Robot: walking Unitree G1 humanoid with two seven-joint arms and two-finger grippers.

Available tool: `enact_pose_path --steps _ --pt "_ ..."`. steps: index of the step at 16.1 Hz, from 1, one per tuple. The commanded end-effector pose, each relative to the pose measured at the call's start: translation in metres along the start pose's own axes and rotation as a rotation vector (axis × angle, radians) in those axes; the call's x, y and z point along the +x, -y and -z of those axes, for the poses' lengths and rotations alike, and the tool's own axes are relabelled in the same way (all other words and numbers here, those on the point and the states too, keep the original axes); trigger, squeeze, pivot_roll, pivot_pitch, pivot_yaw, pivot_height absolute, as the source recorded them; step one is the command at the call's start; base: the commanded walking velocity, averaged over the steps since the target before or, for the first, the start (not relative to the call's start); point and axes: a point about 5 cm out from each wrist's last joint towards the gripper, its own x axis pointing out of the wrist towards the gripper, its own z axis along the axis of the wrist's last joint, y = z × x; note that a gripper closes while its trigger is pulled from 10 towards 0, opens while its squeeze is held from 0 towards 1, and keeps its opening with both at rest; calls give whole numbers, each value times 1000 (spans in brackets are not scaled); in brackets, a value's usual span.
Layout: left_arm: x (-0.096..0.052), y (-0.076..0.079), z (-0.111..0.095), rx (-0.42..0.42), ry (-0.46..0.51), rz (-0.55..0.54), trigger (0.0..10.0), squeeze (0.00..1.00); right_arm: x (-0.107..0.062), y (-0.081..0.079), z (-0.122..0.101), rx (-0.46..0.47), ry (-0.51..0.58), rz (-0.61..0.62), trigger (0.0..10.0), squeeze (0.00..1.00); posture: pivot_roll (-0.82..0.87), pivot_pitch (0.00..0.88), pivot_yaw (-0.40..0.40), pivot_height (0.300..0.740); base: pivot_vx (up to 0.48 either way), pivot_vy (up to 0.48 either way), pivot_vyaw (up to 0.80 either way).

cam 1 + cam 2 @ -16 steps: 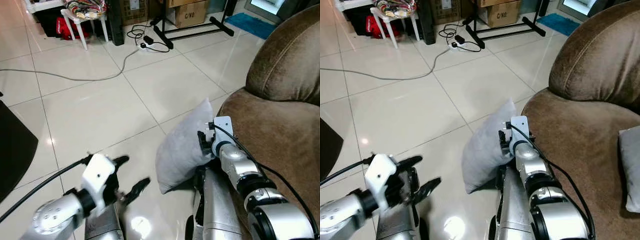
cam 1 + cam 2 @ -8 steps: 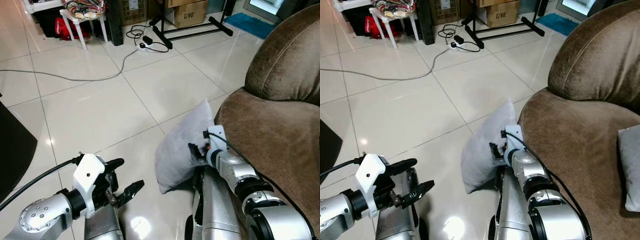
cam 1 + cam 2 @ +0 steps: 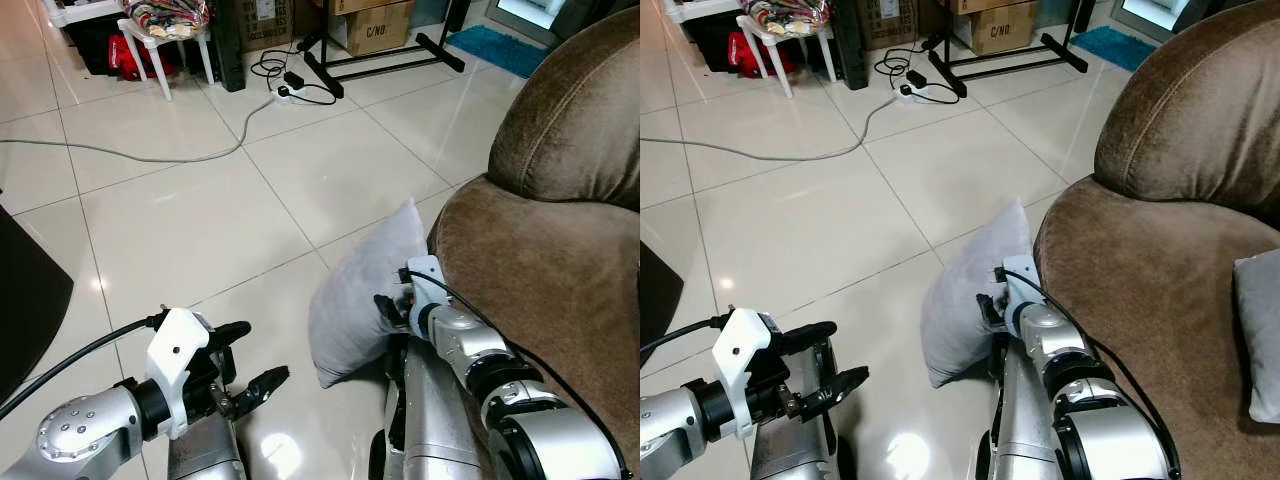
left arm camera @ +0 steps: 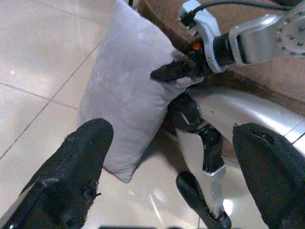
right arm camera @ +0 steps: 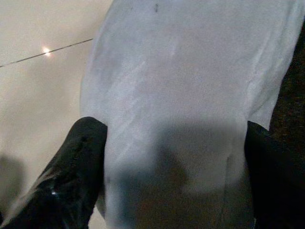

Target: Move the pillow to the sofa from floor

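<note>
A grey pillow (image 3: 362, 290) stands on edge on the tiled floor, leaning against the front of the brown sofa (image 3: 560, 270). My right gripper (image 3: 392, 304) is pressed against the pillow's sofa-side edge. Its fingers (image 5: 81, 162) are spread wide open, with the pillow's face (image 5: 181, 95) between them. One black finger (image 4: 172, 71) lies on the fabric. My left gripper (image 3: 255, 352) hangs open low over the floor, left of the pillow and apart from it.
A second grey cushion (image 3: 1262, 330) lies on the sofa seat. A white cable (image 3: 150, 153) runs across the tiles to a power strip (image 3: 290, 85). A white stool (image 3: 165, 40), cardboard boxes (image 3: 378, 25) and a black stand (image 3: 380, 55) line the back. My legs (image 3: 425, 420) stand below the pillow.
My right gripper has turned and pushed down into the pillow's edge. My left gripper has hardly moved.
</note>
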Motion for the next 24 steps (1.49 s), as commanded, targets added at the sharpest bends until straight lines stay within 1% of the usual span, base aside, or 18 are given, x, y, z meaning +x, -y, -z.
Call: enact_pose_path --steps 1,4,10,15,20,22,24 --pt "-2 -4 2 8 -13 -16 10000 0 1 -5 7 -6 -31 -22 0 0 30 80 -33 445 0 0 0" --pt "-1 -10 3 16 -21 -22 10000 0 2 -12 6 -14 -20 -43 0 0 31 63 -30 445 0 0 0" --pt "2 -13 6 24 -19 -30 10000 0 2 -14 6 -29 -6 -60 0 0 32 30 -27 445 0 0 0" --pt "2 -12 6 43 -21 -30 10000 0 3 -23 10 -53 -2 -91 0 0 34 6 -28 445 0 0 0" --pt "3 -12 4 53 -14 -33 10000 0 4 -26 8 -64 6 -105 0 0 34 0 -31 445 0 0 0" --pt "7 -16 1 75 0 -57 10000 0 3 -31 -2 -62 68 -160 0 0 35 0 -34 445 0 0 0" --pt "8 -19 -2 98 17 -102 10000 0 2 -31 -7 -46 100 -185 0 0 36 0 -36 445 0 0 0"
